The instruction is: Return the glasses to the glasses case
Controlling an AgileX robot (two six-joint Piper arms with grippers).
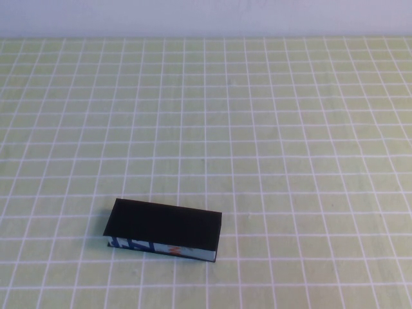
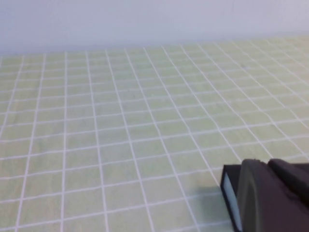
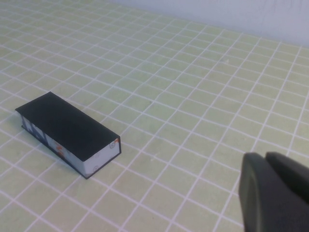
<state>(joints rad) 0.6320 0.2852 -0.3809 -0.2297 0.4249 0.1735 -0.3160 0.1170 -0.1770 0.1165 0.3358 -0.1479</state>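
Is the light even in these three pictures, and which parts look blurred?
High view: soft even light, glasses case sharp, barely any shadow. Left wrist view: left gripper is a dark blur at the edge. Right wrist view: case crisp, right gripper out of focus.

I can read no text anywhere. My glasses case point(image 1: 164, 225) shows only blurred blue, white and orange-red marks along its front edge.

surface: green tablecloth point(image 1: 290, 161), white grid lines | backdrop: pale wall point(image 1: 206, 16) at far edge
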